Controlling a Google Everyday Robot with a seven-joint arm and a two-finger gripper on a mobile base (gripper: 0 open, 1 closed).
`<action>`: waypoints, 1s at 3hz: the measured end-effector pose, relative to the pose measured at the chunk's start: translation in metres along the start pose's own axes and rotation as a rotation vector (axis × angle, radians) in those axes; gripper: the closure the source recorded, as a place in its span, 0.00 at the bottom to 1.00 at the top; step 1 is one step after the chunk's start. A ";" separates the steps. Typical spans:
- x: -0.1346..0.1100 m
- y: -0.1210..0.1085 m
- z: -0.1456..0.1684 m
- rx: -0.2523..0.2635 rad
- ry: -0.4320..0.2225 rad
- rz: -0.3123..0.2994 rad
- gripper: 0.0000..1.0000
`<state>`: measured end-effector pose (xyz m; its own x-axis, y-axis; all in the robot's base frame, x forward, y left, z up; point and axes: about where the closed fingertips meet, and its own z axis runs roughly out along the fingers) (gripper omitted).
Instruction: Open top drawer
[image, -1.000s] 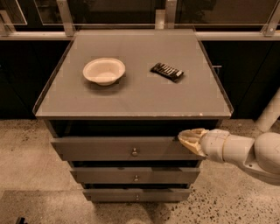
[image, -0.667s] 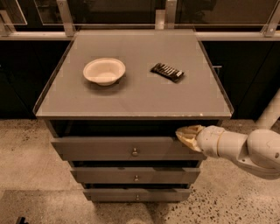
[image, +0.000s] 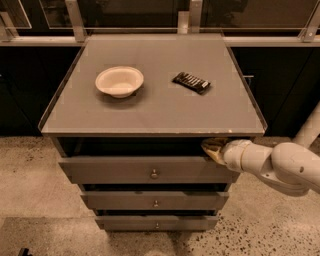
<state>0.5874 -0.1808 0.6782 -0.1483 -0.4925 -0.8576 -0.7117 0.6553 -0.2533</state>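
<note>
The top drawer (image: 125, 171) is the widest grey front under the tabletop, with a small round metal knob (image: 154, 174) at its centre. It stands pulled out a little, with a dark gap above its front. My gripper (image: 212, 148) comes in from the right on a white arm (image: 280, 165). It sits at the drawer's upper right corner, just under the tabletop edge, at the top rim of the drawer front.
A white bowl (image: 119, 81) and a dark snack bar (image: 191, 82) lie on the grey tabletop (image: 155, 110). Two narrower drawers (image: 155, 201) sit below. Dark cabinets and a railing stand behind; speckled floor lies around.
The gripper has moved slightly left and inward along the top drawer's upper right edge. The drawer front looks much the same.
</note>
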 end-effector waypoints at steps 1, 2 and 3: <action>0.000 0.000 0.000 0.001 0.000 0.000 1.00; 0.001 0.004 0.001 -0.032 0.023 -0.004 1.00; -0.001 0.004 0.000 -0.032 0.023 -0.004 1.00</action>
<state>0.5849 -0.1778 0.6777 -0.1611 -0.5087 -0.8457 -0.7338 0.6348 -0.2421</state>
